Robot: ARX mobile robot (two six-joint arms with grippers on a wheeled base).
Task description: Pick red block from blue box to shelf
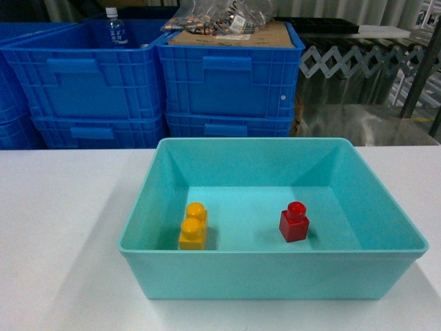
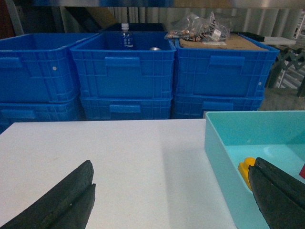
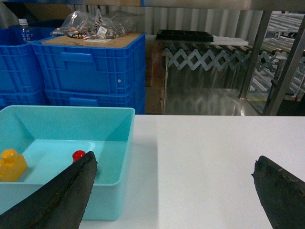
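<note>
The red block (image 1: 294,222) stands stud up on the floor of the blue box (image 1: 262,277), right of centre. In the right wrist view only its stud (image 3: 78,155) shows behind my left finger. My right gripper (image 3: 174,187) is open over bare table just right of the box, holding nothing. My left gripper (image 2: 174,192) is open too and held back short of the box, with nothing between its fingers. Steel posts of the shelf (image 3: 254,57) rise at the back right. Neither gripper shows in the head view.
A yellow two-stud brick (image 1: 193,226) sits in the box, left of the red block. Dark blue crates (image 1: 227,76) are stacked behind the white table (image 1: 62,227), one holding a bottle (image 1: 115,29), another topped with cardboard and bags.
</note>
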